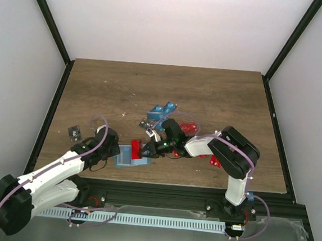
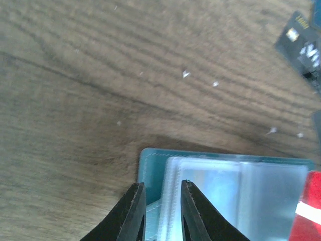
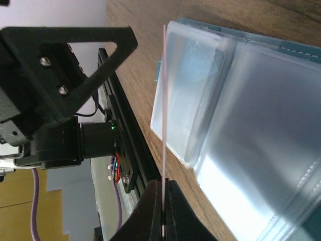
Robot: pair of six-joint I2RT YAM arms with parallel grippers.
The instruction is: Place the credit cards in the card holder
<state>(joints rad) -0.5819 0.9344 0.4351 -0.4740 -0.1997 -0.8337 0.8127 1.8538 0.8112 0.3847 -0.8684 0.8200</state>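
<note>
The teal card holder [image 1: 125, 158] lies open near the front edge, its clear sleeves [image 2: 235, 191] facing up. My left gripper [image 2: 163, 188] sits at the holder's left end. Its jaws are a little apart, one tip over the teal cover and the other over the sleeve edge. My right gripper [image 3: 164, 187] is shut on a red credit card [image 1: 136, 147]. It holds the card on edge over the holder's sleeves [image 3: 251, 115]; in the right wrist view the card shows only as a thin line [image 3: 164, 100]. The card's corner also shows in the left wrist view [image 2: 308, 211].
A pile of blue cards [image 1: 163, 110] and red cards [image 1: 190, 126] lies behind the right arm, with more red ones [image 1: 206, 156] under it. One black card [image 1: 75, 132] lies at the left. Another black card [image 1: 146, 123] [image 2: 303, 47] lies behind the holder. The table's front rail [image 3: 125, 150] is close.
</note>
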